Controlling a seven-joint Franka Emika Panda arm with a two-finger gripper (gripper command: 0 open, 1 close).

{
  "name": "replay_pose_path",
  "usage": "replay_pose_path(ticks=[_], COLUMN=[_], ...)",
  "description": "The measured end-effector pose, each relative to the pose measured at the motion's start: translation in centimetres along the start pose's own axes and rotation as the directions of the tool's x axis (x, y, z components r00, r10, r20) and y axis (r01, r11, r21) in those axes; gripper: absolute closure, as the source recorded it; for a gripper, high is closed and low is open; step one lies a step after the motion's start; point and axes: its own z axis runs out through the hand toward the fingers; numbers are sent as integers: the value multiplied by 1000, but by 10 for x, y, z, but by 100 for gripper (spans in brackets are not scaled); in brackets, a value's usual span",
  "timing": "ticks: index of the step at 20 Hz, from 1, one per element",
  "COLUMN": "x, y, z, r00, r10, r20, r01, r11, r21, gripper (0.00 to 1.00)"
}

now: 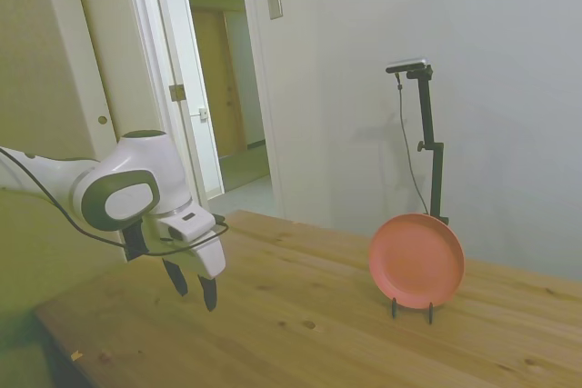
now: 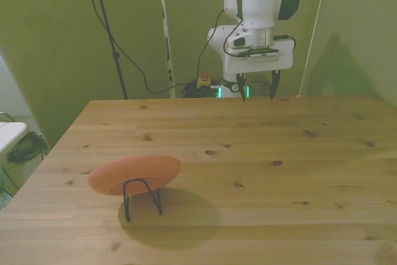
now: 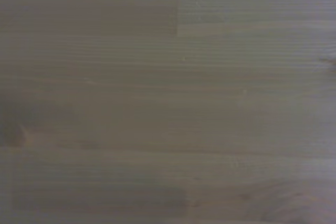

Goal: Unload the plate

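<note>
pale walls and an open doorway are sitting behind a wooden table, w/ bare planks filling the lower part of both wide views. the wrist view is showing only blurred wood grain, so nothing is lying right under the pincer.

the pincer is hanging above the table's robot-side edge w/ its fingers spread wide and holding nothing. the plate is standing on edge in a thin black wire stand, well apart from the pincer, across the table from it and off toward the front view's left. it's leaning back a bit on the wires, face turned toward the side cam.

step in hand, by my read: approach only just starting, plate not yet touched. next move is prob calling for a long reach across the boards, then lining the fingers over the plate's upper rim so they're closing on its thin edge, and lifting up and out of the wires w/o dragging the stand.

room for moving: open wood lying btwn pincer and plate, no obstacles seen. the stand is sitting near the table edge far from the pincer, so a push there could be tipping plate or stand off.
</note>
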Motion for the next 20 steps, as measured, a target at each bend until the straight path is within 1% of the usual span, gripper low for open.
replay_pose_path(ticks=[2, 4, 8, 11, 13, 15, 17, 19, 20], x=[1, 11, 56, 98, 130, 161, 192, 216, 225], y=[1, 5, 21, 33, 39, 42, 44, 46, 39], z=[0, -6, -43, -72, -87, -96, -101, -105, -111], r00=[1000, 999, 984, 954, 929, 908, 893, 883, 882], r10=[4, 34, 109, 178, 231, 275, 310, 331, 330], r20=[1, -21, -141, -242, -288, -316, -327, -333, -336], r01=[-4, -33, -97, -146, -184, -217, -248, -266, -262], r11=[1000, 999, 991, 979, 966, 954, 944, 937, 937], r21=[1, 25, 90, 143, 181, 205, 218, 225, 232], gripper=[0, 0, 0, 0, 0, 0, 0, 0, 0])
